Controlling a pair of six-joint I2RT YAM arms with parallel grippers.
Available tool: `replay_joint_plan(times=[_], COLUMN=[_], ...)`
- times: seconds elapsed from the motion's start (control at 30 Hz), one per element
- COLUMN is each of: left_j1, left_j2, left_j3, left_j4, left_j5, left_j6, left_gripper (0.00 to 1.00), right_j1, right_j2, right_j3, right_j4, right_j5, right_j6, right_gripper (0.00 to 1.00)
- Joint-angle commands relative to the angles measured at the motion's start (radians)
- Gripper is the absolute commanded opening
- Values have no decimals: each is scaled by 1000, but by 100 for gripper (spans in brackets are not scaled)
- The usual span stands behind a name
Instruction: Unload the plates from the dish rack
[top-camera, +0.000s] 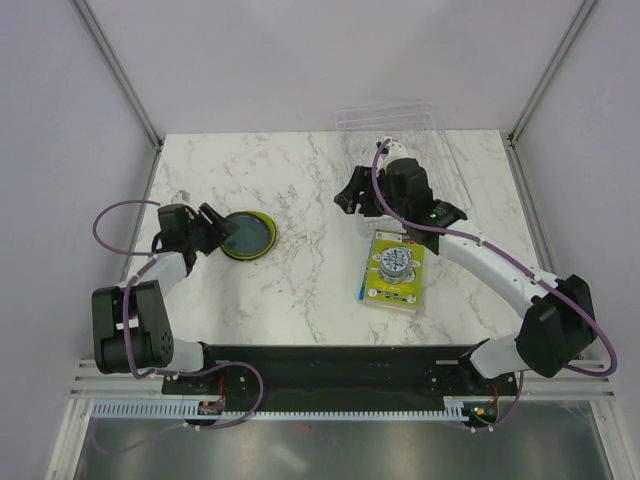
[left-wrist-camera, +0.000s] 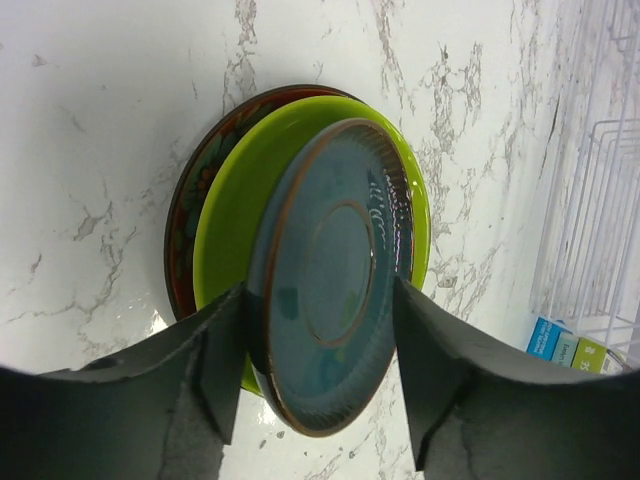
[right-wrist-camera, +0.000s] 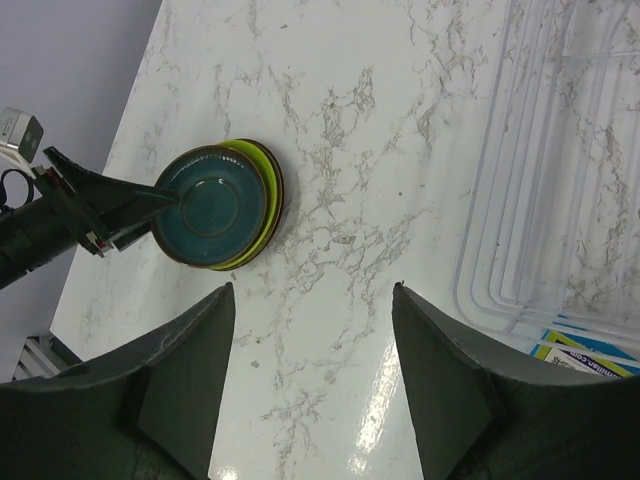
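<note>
A stack of plates (top-camera: 247, 235) lies on the marble table at the left. The dark teal plate (left-wrist-camera: 335, 280) is on top, over the lime green plate (left-wrist-camera: 230, 200) and the red patterned plate (left-wrist-camera: 188, 190). No golden-yellow plate shows. My left gripper (left-wrist-camera: 318, 300) is open, its fingers standing either side of the teal plate's near rim. It also shows in the right wrist view (right-wrist-camera: 150, 200) at the teal plate (right-wrist-camera: 212, 205). My right gripper (right-wrist-camera: 312, 290) is open and empty above bare table, left of the clear dish rack (top-camera: 440, 150), which holds no plates.
A flat green-yellow package (top-camera: 393, 272) lies on the table in front of the rack, under my right arm. The rack's ribbed floor (right-wrist-camera: 560, 180) shows at the right of the right wrist view. Grey walls close the table's sides and back.
</note>
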Motion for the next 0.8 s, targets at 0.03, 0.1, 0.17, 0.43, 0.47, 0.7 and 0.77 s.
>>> replay_joint_plan(times=[0.03,0.1,0.17,0.43,0.47,0.7,0.77], left_j1=[0,0,-2,0,-2,-2,-8], left_j2=[-21,-34,-44,-56,-61,-56,-79], left_j3=[13,19,34,120,123,169,169], left_j4=[20,4,-38,-190,-205,-320,-320], left_j5=[-5,-7,-19,-57,-70,-166,-159], left_j6=[26,24,32,53,59,75,76], left_gripper=[70,74,75,79,89,90,90], right_j1=[-5,-6,-6,-6,-8,-6,-8], right_j2=[-36,-39,-43,-82,-85,-109,-118], right_j3=[-17,-18,-18,-29,-30,-38,-35], right_j4=[11,6,-2,-34,-35,-51,-68], right_j5=[-12,-9,-6,21,24,34,47], right_j6=[-14,-15,-18,-40,-41,-51,-73], right_gripper=[72,72,72,72,72,72,72])
